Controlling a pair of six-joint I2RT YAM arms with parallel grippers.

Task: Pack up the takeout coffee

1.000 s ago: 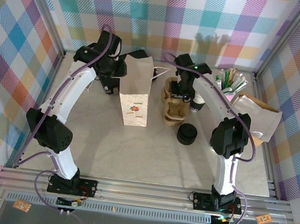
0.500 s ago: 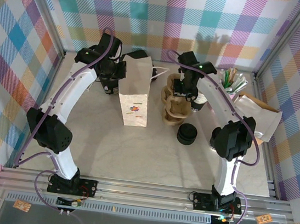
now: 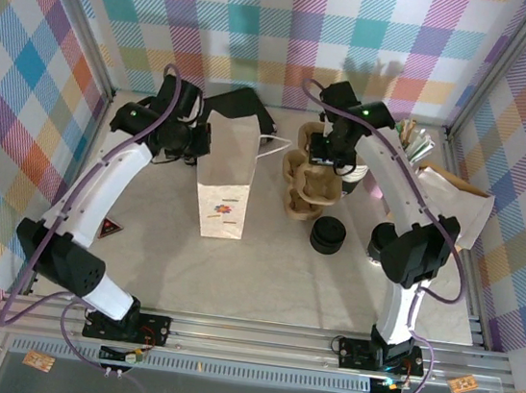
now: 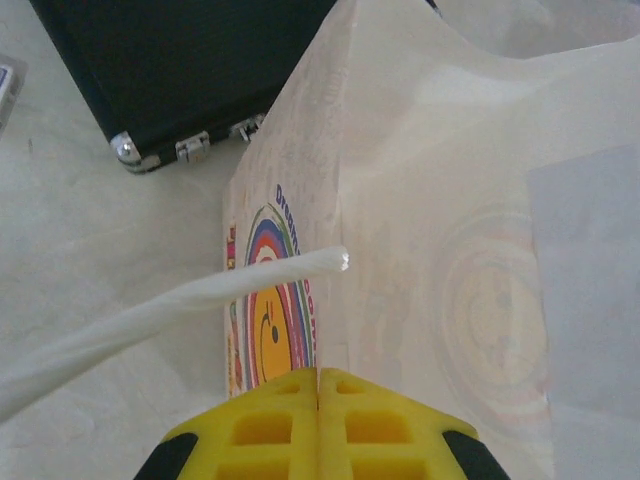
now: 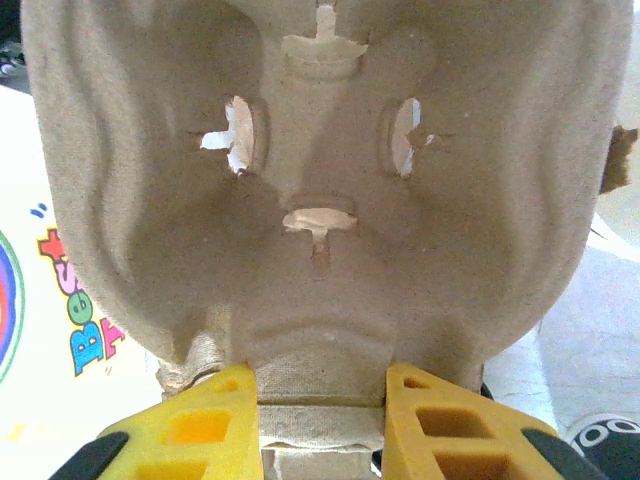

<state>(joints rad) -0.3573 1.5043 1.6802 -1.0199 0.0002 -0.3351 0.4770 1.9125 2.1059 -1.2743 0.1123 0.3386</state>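
The left gripper (image 4: 318,382) is pinched shut on the top edge of the paper bag (image 4: 420,250), seemingly to steady it; the right gripper (image 5: 320,385) is clamped on the rim of the cardboard carrier (image 5: 320,190). The coffee cup (image 3: 352,176) stands just beside that carrier, not yet packed

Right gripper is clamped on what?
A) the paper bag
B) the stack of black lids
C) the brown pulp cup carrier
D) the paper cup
C: in the right wrist view, the jaws of the right gripper pinch the near rim of the pulp cup carrier.
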